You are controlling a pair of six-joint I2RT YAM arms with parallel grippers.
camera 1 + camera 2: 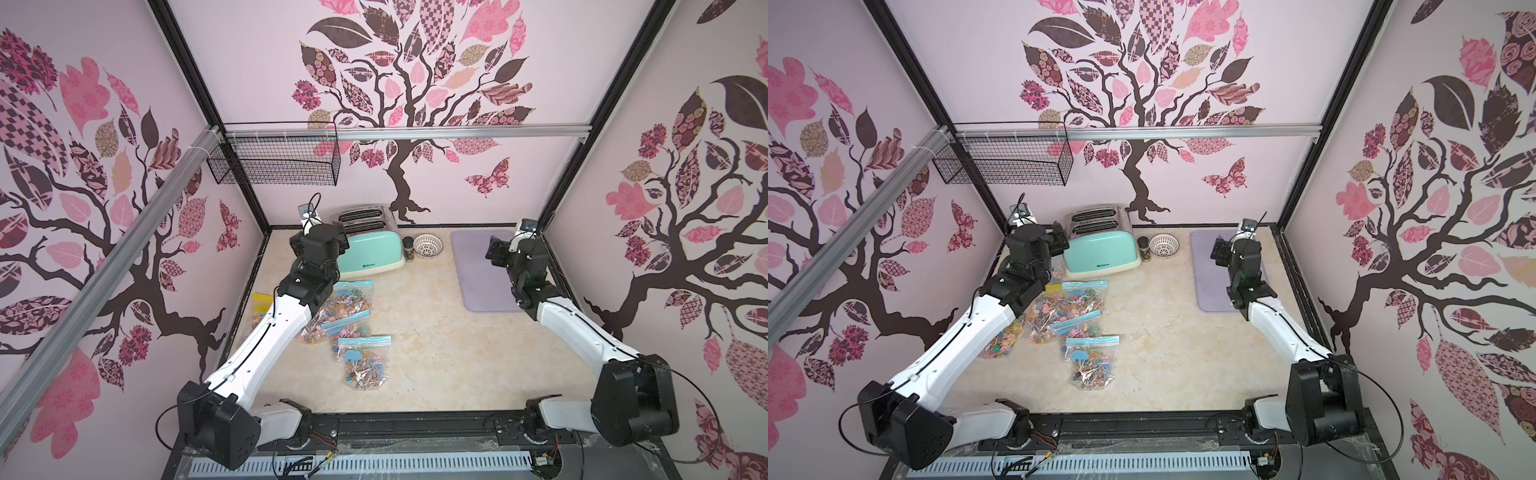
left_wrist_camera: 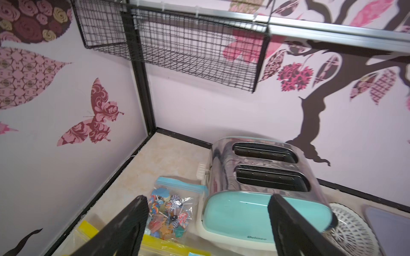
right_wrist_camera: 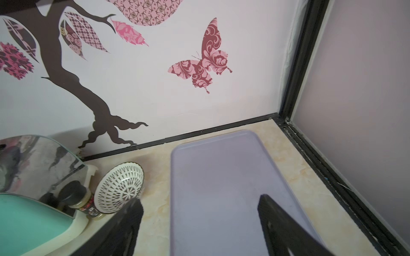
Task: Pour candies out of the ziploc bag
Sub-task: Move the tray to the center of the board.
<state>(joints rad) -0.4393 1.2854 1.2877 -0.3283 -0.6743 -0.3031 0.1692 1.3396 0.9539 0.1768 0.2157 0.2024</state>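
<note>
Your ziploc bags (image 1: 365,360) are lying in a loose heap on the left half of the counter (image 1: 436,332), zip strips showing blue and, on one, yellow, with the candies (image 2: 168,219) sitting inside them. The outermost bag is lying near the black left rail (image 2: 99,195), and the toaster (image 1: 370,253) is standing just behind the heap. A wire basket (image 1: 278,162) is hanging on the wall above that corner. Between the bags and the purple mat (image 1: 482,270), which is lying close to the right rail (image 3: 337,184), a broad strip of bare counter is running front to back. Your left end effector (image 2: 207,197) is hovering above the heap's far end beside the toaster, fingers spread wide and gripping nothing. Your right end effector (image 3: 199,199) is hanging over the mat, fingers likewise standing wide apart, holding and touching nothing. A white bowl (image 1: 428,246) and a small jar (image 1: 408,247) are sitting between toaster and mat.
</note>
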